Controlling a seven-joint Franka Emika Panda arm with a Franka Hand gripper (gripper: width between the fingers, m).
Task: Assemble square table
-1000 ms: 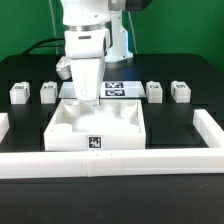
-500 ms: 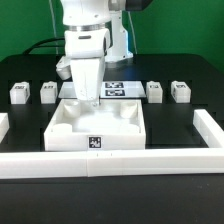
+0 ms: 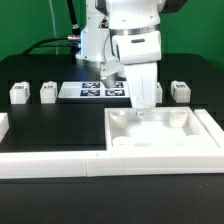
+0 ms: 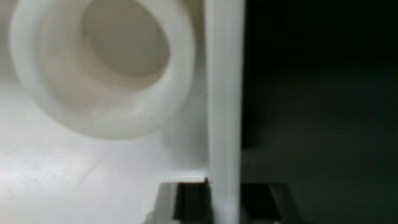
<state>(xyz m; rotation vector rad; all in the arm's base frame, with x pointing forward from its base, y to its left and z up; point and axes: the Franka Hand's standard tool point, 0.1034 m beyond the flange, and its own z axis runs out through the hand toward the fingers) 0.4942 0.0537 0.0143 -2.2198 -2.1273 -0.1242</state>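
The square table top point(image 3: 160, 140), white with a raised rim and round corner sockets, lies flat on the black table at the exterior view's right. My gripper point(image 3: 143, 111) points straight down and is shut on its far rim. In the wrist view the rim point(image 4: 224, 90) runs as a thin white strip between my two dark fingers point(image 4: 191, 203), with my gripper point(image 4: 226, 200) closed on it, and a round socket point(image 4: 107, 60) lies beside it. Three small white legs point(image 3: 18, 93) point(image 3: 48, 92) point(image 3: 180, 90) stand in a row at the back. A fourth is mostly hidden behind my gripper.
Long white L-shaped rails run along the front point(image 3: 55, 165) and up the exterior view's right side point(image 3: 212, 125); the table top sits in that corner. A short rail end point(image 3: 3, 125) shows at the left. The marker board point(image 3: 93, 91) lies at the back, beside the arm's base.
My gripper and the table top it holds have moved from the middle to the exterior view's right, into the corner of the rails. The legs have not moved.
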